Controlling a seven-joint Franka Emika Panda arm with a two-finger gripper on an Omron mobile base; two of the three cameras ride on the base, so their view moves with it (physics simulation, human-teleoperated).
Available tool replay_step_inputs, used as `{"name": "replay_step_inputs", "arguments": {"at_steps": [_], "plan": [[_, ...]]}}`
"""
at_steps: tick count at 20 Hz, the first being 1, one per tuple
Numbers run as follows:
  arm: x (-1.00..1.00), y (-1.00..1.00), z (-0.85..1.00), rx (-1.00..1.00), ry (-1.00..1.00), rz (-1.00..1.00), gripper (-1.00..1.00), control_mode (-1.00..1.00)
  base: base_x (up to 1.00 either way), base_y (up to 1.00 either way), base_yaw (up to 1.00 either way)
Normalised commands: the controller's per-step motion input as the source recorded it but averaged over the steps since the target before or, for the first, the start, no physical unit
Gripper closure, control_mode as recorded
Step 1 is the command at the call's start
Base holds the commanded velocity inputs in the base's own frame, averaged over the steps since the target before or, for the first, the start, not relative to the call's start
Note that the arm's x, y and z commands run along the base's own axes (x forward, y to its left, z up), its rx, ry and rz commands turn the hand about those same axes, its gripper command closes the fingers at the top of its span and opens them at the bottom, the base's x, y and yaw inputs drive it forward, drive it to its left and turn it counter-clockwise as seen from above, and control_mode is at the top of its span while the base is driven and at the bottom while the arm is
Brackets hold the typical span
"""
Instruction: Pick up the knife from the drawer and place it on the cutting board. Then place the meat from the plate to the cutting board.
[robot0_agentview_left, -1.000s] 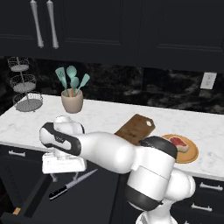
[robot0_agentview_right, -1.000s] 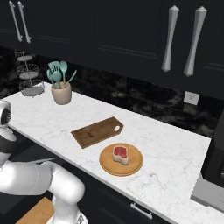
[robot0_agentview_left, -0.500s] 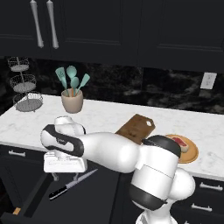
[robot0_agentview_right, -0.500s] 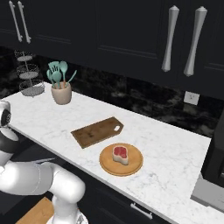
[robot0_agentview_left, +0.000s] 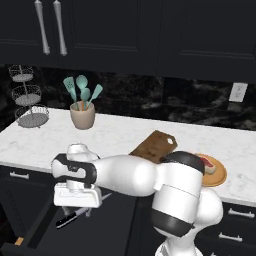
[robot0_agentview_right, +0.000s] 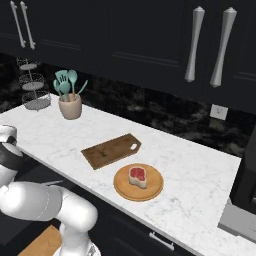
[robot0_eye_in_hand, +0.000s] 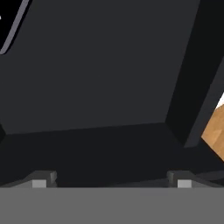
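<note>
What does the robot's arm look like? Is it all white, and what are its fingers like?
Mostly white: the arm is made of fat, rounded, glossy tube-shaped sections, with black bands at the joints. The hand is a boxy white block. The gripper has two small, square-ended, dark grey fingertips. No cables show.

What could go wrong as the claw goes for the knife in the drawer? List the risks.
1. The knife lies slanted in the open drawer, partly under the open claw, so the fingers may straddle it badly and let it slip.
2. The hand must go low inside the drawer, so it could strike a wall.
3. The cutting board is up on the counter, so a loose grip could drop the knife.
</note>
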Motion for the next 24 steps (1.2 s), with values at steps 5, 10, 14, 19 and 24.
{"name": "replay_step_inputs", "arguments": {"at_steps": [5,10,14,19,24], "plan": [[0.00,0.04,-0.09,-0.04,-0.05,-0.03,-1.00,-1.00,0.00,0.00,0.00],[0.00,0.05,0.00,-0.05,-0.11,-0.05,-1.00,-1.00,0.00,0.00,0.00],[-0.02,0.09,0.00,-0.06,-0.23,-0.03,-1.00,-1.00,0.00,0.00,0.00],[0.00,0.02,-0.06,-0.05,-0.21,0.00,-1.00,-1.00,0.00,0.00,0.00],[0.00,0.00,-0.23,-0.06,-0.13,0.00,-1.00,-1.00,0.00,0.00,0.00]]}}
